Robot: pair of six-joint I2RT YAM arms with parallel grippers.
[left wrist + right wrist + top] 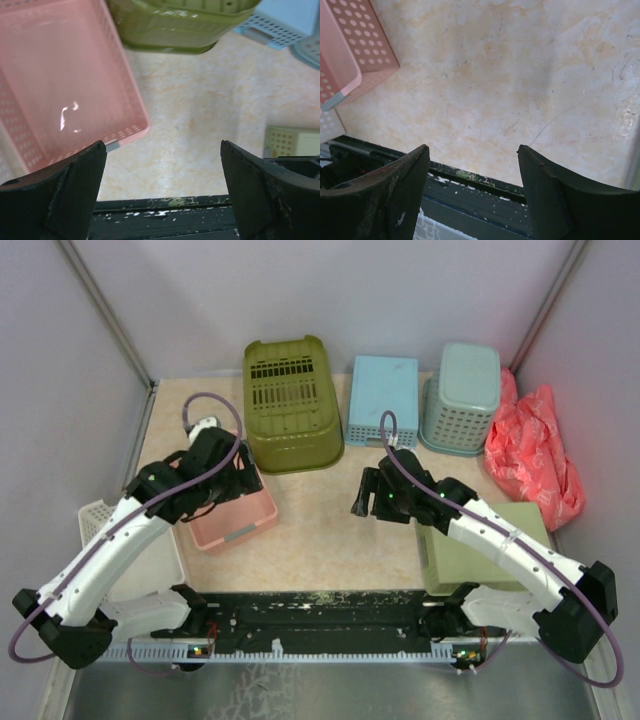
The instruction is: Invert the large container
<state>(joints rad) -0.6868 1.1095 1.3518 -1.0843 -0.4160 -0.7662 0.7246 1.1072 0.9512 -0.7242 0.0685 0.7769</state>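
Slots face up on the large container (292, 405), resting rim-down at the far side; left gripper (162, 147) and right gripper (472, 150) both gape wide, empty.

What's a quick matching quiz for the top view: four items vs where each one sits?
Things:
1. large container
2. pink basket
3. red bag
4. white basket

Places:
A. far right edge
B. far left edge
C. back row, left of the light-blue basket
D. centre-left, just in front of the large container

Pairs: 1-C, 2-D, 3-A, 4-B
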